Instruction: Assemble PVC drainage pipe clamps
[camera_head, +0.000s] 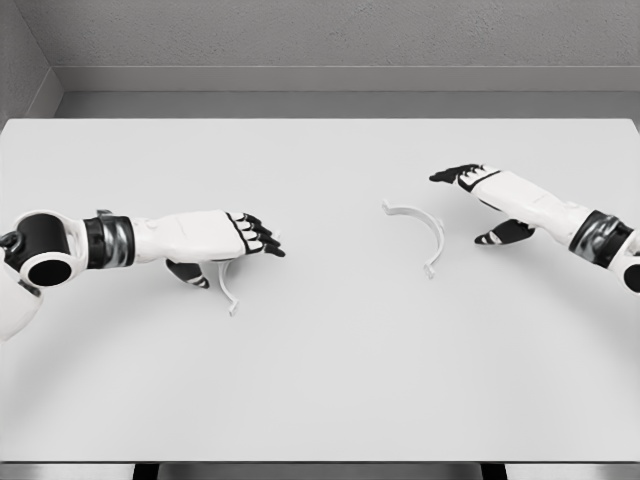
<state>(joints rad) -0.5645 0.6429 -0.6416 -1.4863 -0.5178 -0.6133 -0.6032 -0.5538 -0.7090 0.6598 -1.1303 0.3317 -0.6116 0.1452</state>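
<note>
Two white curved clamp halves lie on the white table (320, 380). One clamp half (228, 290) sits at the left, partly hidden under my left hand (250, 240), whose black fingers are stretched out flat above it and hold nothing. The other clamp half (424, 228) lies right of centre, an open arc with small end tabs. My right hand (478, 200) hovers just right of it, fingers spread toward the arc and thumb hanging down, apart from it.
The table's far edge meets a grey wall (320, 40) at the back. Its front edge runs along the bottom of the head view.
</note>
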